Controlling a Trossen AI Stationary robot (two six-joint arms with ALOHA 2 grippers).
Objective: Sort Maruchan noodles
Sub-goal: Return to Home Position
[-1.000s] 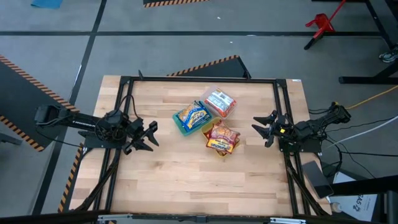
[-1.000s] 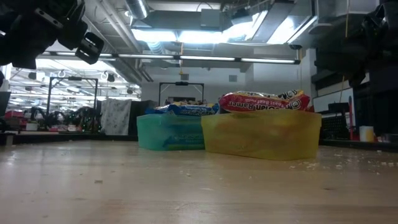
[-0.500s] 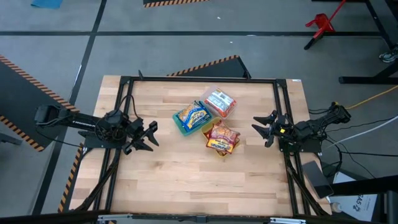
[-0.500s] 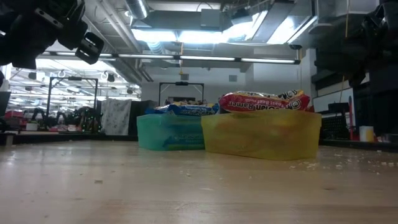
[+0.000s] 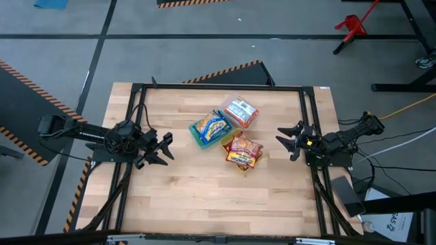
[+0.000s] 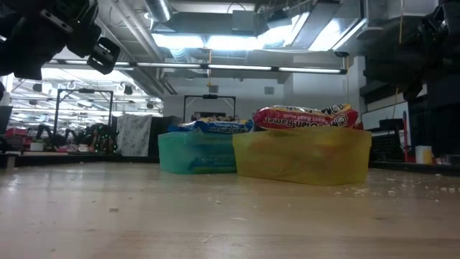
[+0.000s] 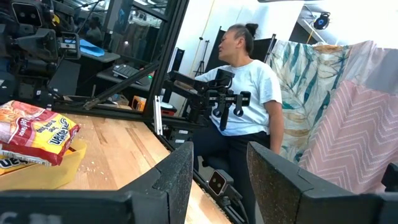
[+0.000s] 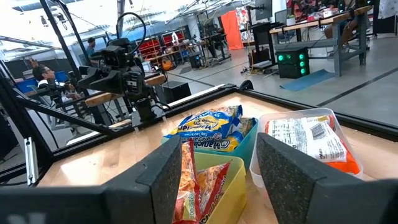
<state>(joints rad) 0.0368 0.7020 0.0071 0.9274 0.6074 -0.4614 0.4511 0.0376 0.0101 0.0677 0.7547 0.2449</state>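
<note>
High view shows the Maruchan noodles point(image 5: 243, 151) sorted in three bins at the middle of the table point(image 5: 204, 197): blue packets in the teal bin point(image 6: 194, 152), red-white ones in the clear bin point(image 8: 292, 113), orange-red ones in the yellow bin point(image 6: 302, 155). The left gripper point(image 5: 167, 148) and the right gripper point(image 5: 283, 142) hover at the table's sides, well apart from the bins. Both have their fingers spread and hold nothing.

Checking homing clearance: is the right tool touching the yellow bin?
Apart. The high view shows bare tabletop between the right tool and the yellow bin.

Mid-frame, blue-and-yellow packets point(image 5: 212, 126) are lying in the teal bin point(image 6: 198, 155), red-and-white packets point(image 5: 240, 111) in the clear bin point(image 8: 292, 114), orange-red packets point(image 5: 243, 151) in the yellow bin point(image 6: 302, 155).
</note>
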